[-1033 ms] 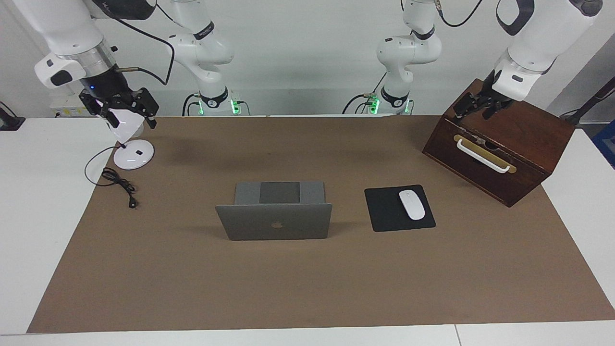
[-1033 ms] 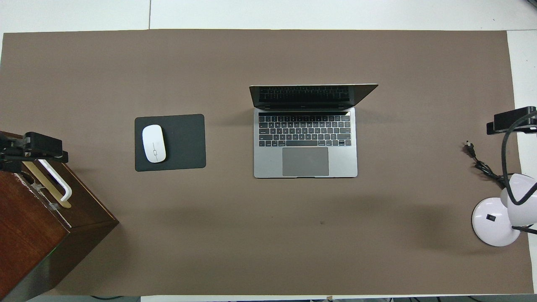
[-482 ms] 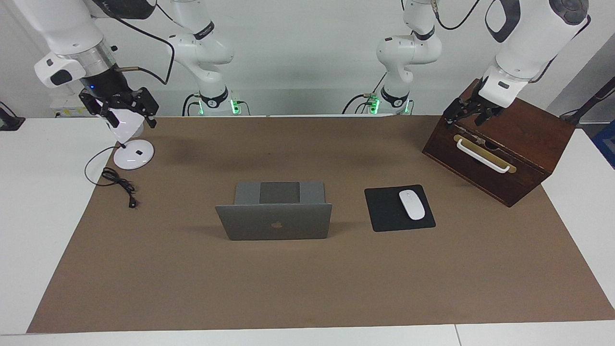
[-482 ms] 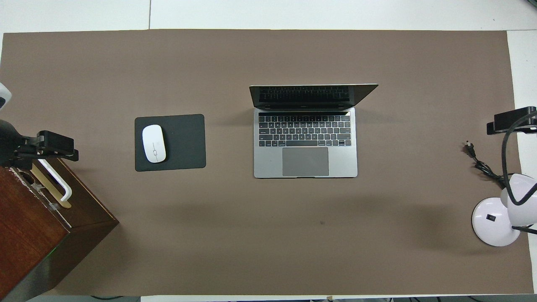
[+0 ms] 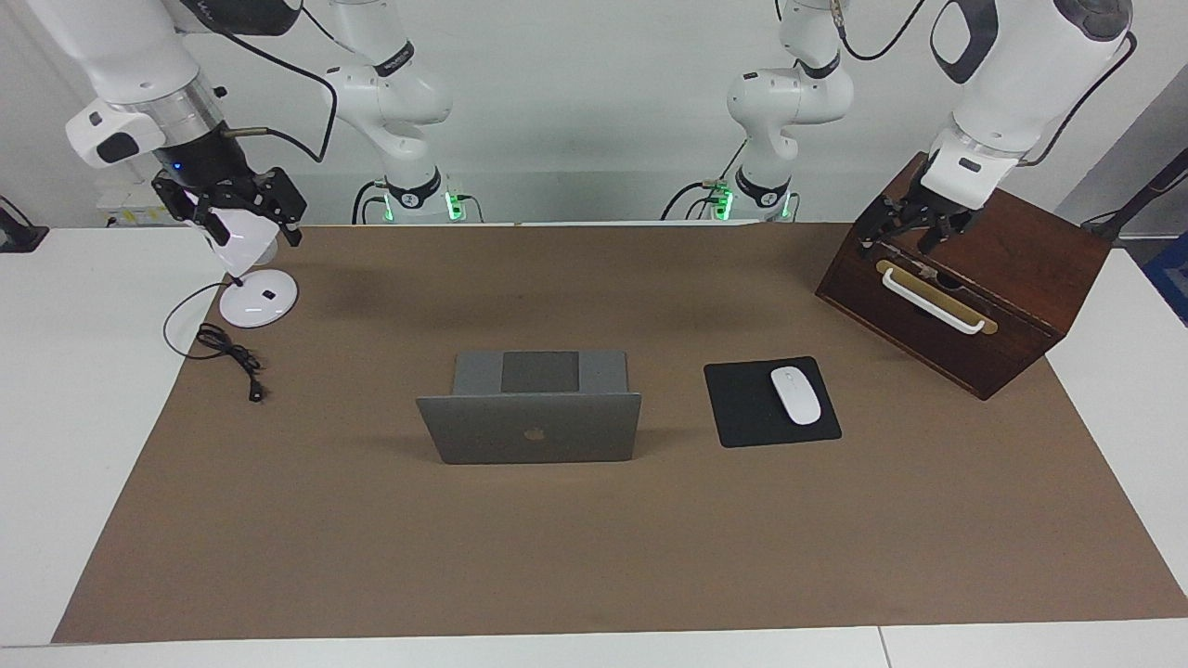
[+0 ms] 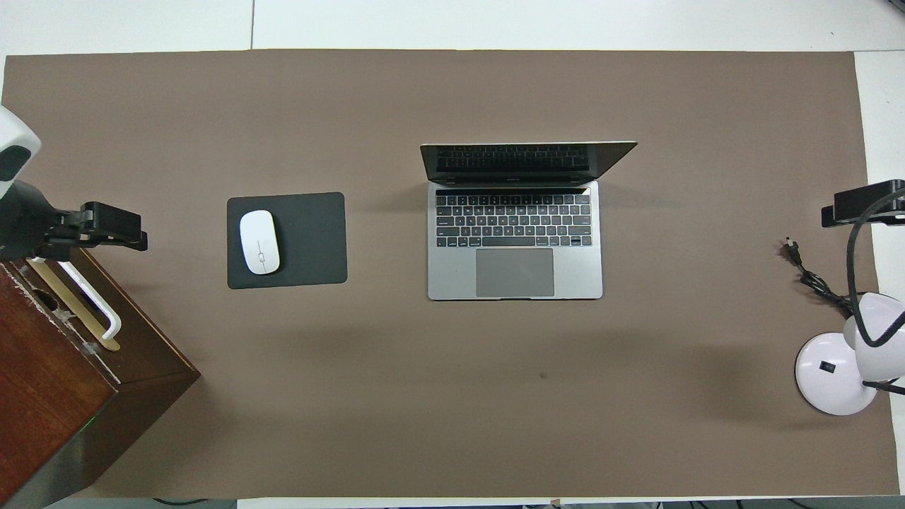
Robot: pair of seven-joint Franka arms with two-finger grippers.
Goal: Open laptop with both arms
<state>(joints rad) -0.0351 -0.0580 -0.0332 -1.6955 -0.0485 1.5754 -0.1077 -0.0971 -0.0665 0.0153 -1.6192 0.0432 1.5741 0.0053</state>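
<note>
The laptop stands open in the middle of the brown-covered surface, its lid raised and its keyboard turned toward the robots, with a black mouse pad (white mouse on it) beside it toward the left arm's end. The left hand, fingers spread open and empty, hangs over the wooden drawer box above its white handle. The right hand, whose fingers are open, is over the white desk lamp at the right arm's end.

1. Laptop: open on brown mat, lid back facing camera.
2. Mouse: on black pad beside laptop.
3. Wooden box: left gripper over it, fingers spread.
4. Lamp: right gripper over it.
</note>
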